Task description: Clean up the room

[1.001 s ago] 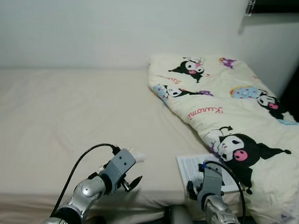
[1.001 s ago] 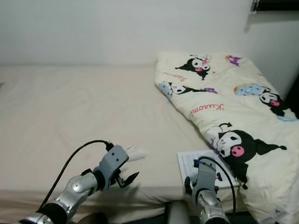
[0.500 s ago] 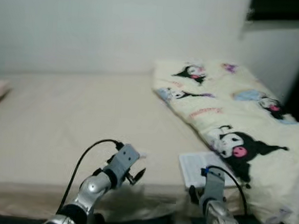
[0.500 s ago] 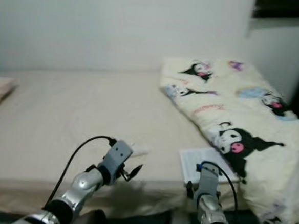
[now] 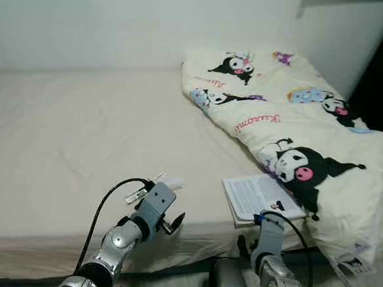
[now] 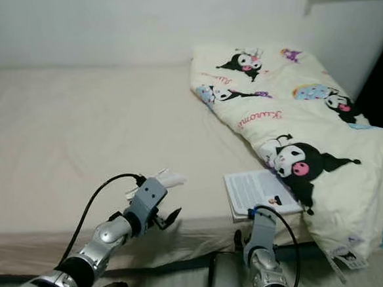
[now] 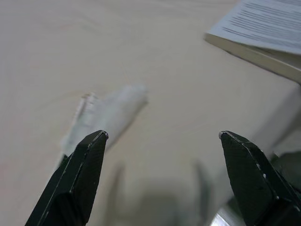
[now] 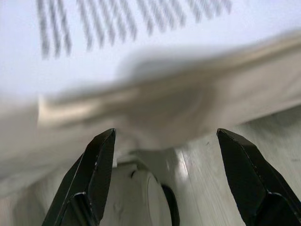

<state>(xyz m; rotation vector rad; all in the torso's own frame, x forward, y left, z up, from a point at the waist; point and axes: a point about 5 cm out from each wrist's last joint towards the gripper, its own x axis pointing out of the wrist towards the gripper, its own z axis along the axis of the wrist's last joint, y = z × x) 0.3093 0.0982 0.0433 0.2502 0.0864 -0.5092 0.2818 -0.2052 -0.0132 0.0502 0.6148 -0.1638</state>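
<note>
Left wrist view: left gripper (image 7: pixel 162 136) had its jaws spread wide, holding nothing.
Crumpled tissue (image 7: pixel 108 113): lay on the bed sheet (image 5: pixel 67 141), just ahead of the left jaw.
Right gripper (image 8: pixel 164 136): jaws wide apart, empty.
Closed book (image 5: pixel 257 195): at the bed edge, just ahead of the right jaws.

book (image 8: pixel 141 42) print blurred, tissue (image 7: pixel 106 115) blurred, duvet (image 5: pixel 322 159) corner cropped

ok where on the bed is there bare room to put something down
The wide beige sheet from the wall to the front edge is bare, left of the cream cartoon-print quilt. Crowded: the front edge, where the small white crumpled wrapper and closed white book lie, near the open left gripper and right gripper.
</note>
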